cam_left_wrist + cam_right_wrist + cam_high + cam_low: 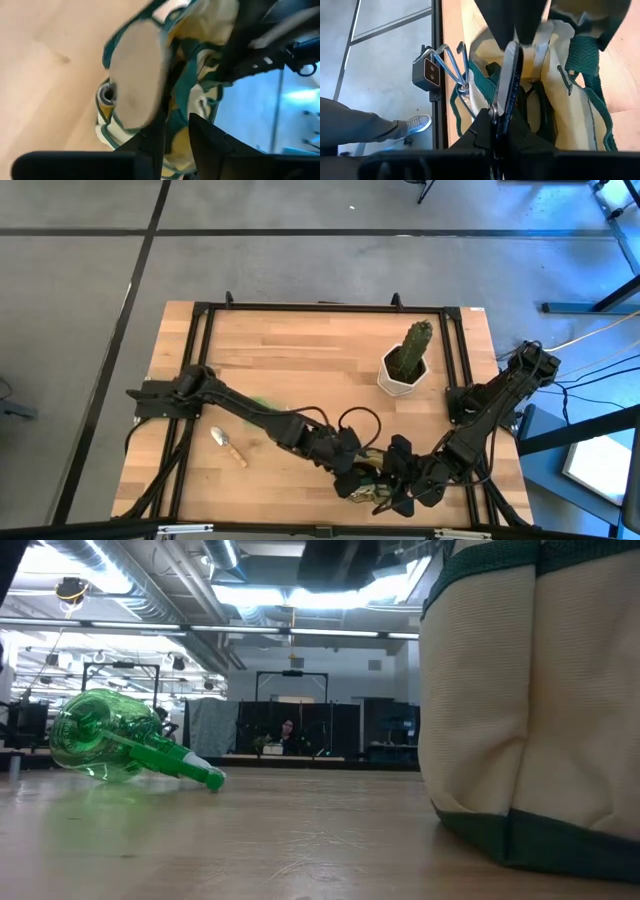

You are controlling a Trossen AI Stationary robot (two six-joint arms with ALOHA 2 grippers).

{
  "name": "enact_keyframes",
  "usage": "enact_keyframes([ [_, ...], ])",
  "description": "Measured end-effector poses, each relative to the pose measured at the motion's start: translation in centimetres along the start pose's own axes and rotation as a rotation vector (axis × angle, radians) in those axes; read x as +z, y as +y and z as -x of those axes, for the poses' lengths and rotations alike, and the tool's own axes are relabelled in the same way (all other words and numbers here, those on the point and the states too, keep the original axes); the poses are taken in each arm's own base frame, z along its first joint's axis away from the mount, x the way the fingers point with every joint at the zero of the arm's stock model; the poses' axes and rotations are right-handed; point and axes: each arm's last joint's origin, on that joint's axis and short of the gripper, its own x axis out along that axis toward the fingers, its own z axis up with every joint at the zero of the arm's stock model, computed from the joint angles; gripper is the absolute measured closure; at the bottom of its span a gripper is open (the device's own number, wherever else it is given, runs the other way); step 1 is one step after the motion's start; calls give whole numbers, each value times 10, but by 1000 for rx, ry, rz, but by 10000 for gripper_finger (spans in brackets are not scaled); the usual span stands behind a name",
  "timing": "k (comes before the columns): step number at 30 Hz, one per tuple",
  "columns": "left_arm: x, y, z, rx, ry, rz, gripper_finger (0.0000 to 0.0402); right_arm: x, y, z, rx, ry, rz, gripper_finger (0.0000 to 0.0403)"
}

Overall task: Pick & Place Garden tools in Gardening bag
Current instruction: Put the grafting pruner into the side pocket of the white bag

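Both arms meet over the gardening bag (368, 486) at the near edge of the table (300, 350), right of the middle. The step in hand looks like dropping a tool into the bag. The left claw (175, 145) hangs just above the bag's mouth with its fingers only slightly parted and nothing visibly between them; it may be letting go, but whether a tool has just left it cannot be told. The right claw (502, 132) is closed on a thin edge that looks like the bag's rim or strap, apparently holding the mouth open.

The bag is soft khaki canvas with dark green woven trim and straps, slumped and creased, with side pockets; a metal-ringed handle end pokes out of one pocket in the left wrist view. Two tools lie outside it: a trowel (228, 445) with a shiny metal blade and pale wooden handle, left of the bag, and a clear green plastic spray bottle (120, 745) on its side, mostly hidden beneath the left arm from above. A cactus (415, 345) in a white angular pot stands far right.

Next, the left arm would likely lift clear and reach left for the trowel, whose thin flat handle calls for a low, square pinch.
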Motion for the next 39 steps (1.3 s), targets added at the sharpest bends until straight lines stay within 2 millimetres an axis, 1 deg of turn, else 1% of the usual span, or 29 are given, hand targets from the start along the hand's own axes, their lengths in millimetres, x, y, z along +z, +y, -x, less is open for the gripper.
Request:
enact_keyframes([
  [5,4,-23,34,90,-82,-60,321,0,0,0,0,1,7,393],
  [7,6,-26,42,117,-96,-55,324,0,0,0,-1,1,7,393],
  [9,8,-23,43,143,-92,-24,326,0,0,0,-1,1,7,393],
  [11,8,-17,41,166,-60,7,326,0,0,0,-1,1,8,393],
  [16,7,-7,14,166,27,36,326,0,0,0,0,2,24,393],
  [19,8,-5,6,133,59,47,327,0,0,0,0,2,33,393],
  [25,9,-4,5,144,52,53,329,0,0,0,0,2,37,393],
  [32,5,-7,5,124,80,59,355,0,0,0,0,2,36,393],
  [39,4,-6,5,148,76,55,357,0,1,0,6,-3,34,393],
])
